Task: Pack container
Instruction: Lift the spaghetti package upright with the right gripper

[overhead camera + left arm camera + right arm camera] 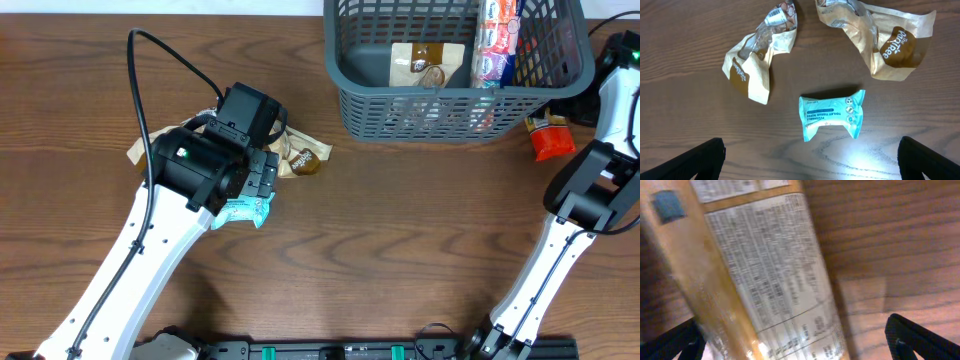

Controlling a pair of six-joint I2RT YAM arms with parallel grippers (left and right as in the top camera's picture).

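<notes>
Your left gripper (pixel 811 152) hangs over the wipes (pixel 832 115) with its jaws spread wide and nothing in them. The teal pack lies flat on the tabletop (pixel 400 220), between the fingers but ahead of them and a little to one side. The step in hand looks like the right gripper's pick, so the wipes wait.

Centre on the pack before you descend. It sits slightly skewed, so turn the wrist until the fingers close across its short, pinched waist and not along its length. Come straight down until the tips are just above the wood, then close. The pack is soft and will likely give, so squeeze firmly enough that it doesn't slide out on the lift.

Two crumpled brown packets, one (pixel 755 65) to one side and one (pixel 885 45) to the other, lie just beyond the wipes. Keep the fingers off them.

The basket (pixel 450 115) stands at the far right of the tabletop, well apart from the wipes, with a brown pouch (pixel 420 62) and a colourful packet (pixel 495 40) already inside. Lift high enough to pass its rim.

Your right gripper (pixel 797 342) is also wide open over an orange packet (pixel 765 265) beside the basket, clamping nothing. Mind that arm as you carry across.
</notes>
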